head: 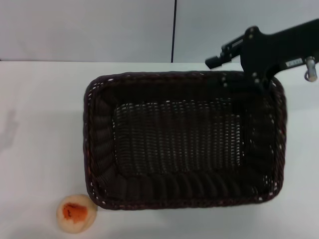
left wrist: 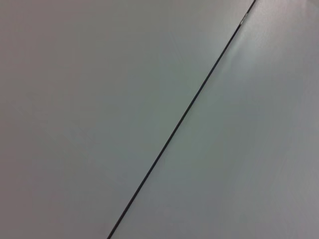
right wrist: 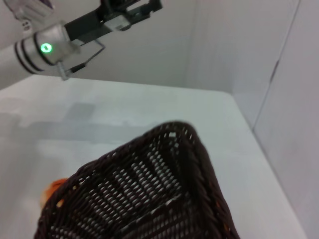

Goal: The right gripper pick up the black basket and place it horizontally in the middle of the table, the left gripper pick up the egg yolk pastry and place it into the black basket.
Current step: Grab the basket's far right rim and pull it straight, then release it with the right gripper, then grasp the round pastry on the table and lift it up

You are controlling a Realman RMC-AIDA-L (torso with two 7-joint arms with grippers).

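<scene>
The black basket lies lengthwise across the middle of the white table; its corner shows in the lower part of the right wrist view. The right gripper reaches in from the upper right and hangs above the basket's far right corner, its tips in plain view. The egg yolk pastry sits on the table just outside the basket's near left corner; an orange edge of it shows in the right wrist view. The left gripper hangs high above the table's far side in the right wrist view only.
A grey wall with a dark vertical seam stands behind the table. The left wrist view shows only that wall and its seam. Bare table lies to the left of the basket.
</scene>
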